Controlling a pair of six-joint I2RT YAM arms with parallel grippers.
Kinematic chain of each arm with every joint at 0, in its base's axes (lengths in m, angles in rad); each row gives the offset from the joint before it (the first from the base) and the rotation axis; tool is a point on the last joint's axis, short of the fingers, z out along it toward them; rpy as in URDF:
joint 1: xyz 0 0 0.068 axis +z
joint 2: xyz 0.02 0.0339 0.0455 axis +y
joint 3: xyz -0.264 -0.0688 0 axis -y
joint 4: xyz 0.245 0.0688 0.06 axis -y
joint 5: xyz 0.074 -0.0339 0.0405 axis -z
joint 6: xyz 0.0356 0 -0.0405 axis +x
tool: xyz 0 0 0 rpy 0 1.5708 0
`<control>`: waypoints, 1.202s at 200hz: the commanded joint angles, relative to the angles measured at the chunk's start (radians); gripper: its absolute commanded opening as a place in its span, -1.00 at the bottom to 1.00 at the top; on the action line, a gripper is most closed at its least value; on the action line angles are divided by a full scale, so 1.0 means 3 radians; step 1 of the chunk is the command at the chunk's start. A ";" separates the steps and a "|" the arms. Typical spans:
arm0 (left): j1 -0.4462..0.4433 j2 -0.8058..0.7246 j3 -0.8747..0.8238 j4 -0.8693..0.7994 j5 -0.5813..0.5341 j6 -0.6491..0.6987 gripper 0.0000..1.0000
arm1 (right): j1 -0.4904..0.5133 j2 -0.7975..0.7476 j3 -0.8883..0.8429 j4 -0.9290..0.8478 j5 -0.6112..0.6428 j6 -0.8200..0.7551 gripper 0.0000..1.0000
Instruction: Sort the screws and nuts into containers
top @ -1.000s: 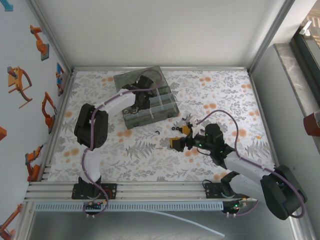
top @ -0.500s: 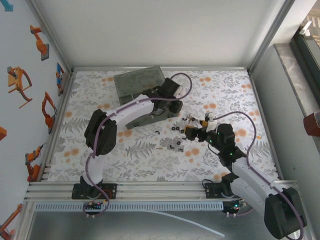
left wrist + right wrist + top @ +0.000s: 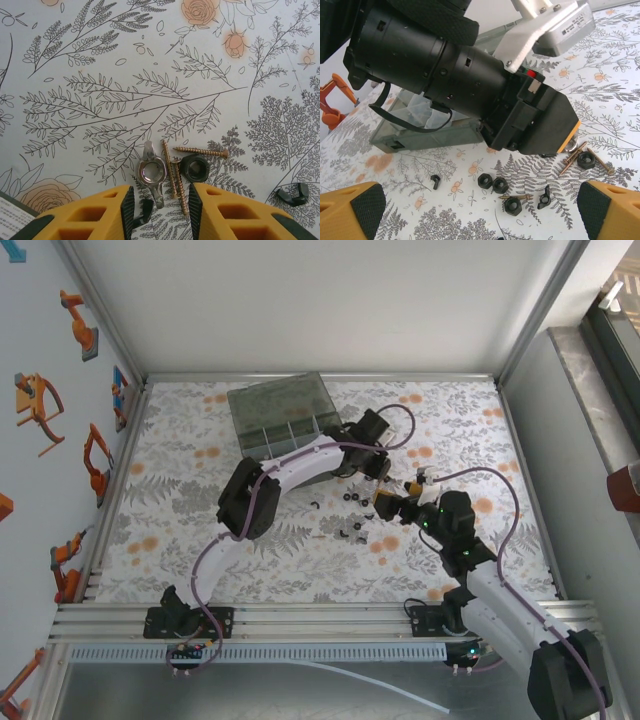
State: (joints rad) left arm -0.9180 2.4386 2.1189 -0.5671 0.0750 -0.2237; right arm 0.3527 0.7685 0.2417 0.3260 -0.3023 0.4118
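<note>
Your left gripper (image 3: pixel 160 202) hangs low above the counter (image 3: pixel 90 110), its yellow fingers partly spread and pinching nothing. Just in front of them lies a tight group: three brass screws (image 3: pixel 169 170), with a silver wing nut (image 3: pixel 149 171) on one side and a black hex nut (image 3: pixel 196 168) on the other, all touching or nearly so. I judge that the step in hand is to pick one piece from this group.

Choose one screw only. Turn the wrist so that the fingers close across its shaft, not along it, then come straight down. Take care that a nut is not dragged with it.

The right gripper (image 3: pixel 480 215) is spread wide and empty, near your left wrist, so keep the two apart. The organiser box (image 3: pixel 280 400) waits at the far side of the counter, close beside this group.
</note>
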 commanded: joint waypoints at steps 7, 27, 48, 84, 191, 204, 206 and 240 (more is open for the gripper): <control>-0.0033 0.0085 0.0166 -0.0281 -0.0204 0.0013 -0.36 | -0.0025 -0.0005 -0.0023 0.0028 -0.0061 0.0039 0.99; -0.0039 0.0156 0.0202 -0.0298 -0.0225 -0.0001 -0.36 | -0.0027 -0.0001 -0.0023 0.0036 -0.0066 0.0040 0.99; -0.0041 0.0255 0.0313 -0.0373 -0.0211 0.0000 -0.40 | -0.0027 -0.0001 -0.0026 0.0038 -0.0071 0.0039 0.99; -0.0054 0.0358 0.0431 -0.0403 -0.0250 -0.0020 -0.45 | -0.0028 0.0003 -0.0026 0.0043 -0.0066 0.0034 0.99; -0.0100 0.0344 0.0576 -0.0498 -0.0412 -0.0021 -0.84 | -0.0033 0.0070 -0.0014 0.0089 -0.0112 0.0032 0.99; -0.0100 0.0279 0.0568 -0.0498 -0.0403 -0.0013 -0.87 | -0.0033 0.0082 -0.0013 0.0093 -0.0117 0.0028 0.99; -0.0100 0.0268 0.0566 -0.0496 -0.0402 -0.0012 -0.87 | -0.0035 0.0086 -0.0013 0.0094 -0.0117 0.0025 0.99; -0.0120 -0.0086 0.0453 -0.0495 -0.0519 0.0027 -0.90 | -0.0034 0.0103 -0.0022 0.0155 -0.0150 0.0015 0.99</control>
State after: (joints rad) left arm -0.9443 2.5477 2.2642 -0.6891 -0.0387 -0.2314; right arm 0.3496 0.7944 0.2413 0.3279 -0.3248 0.4126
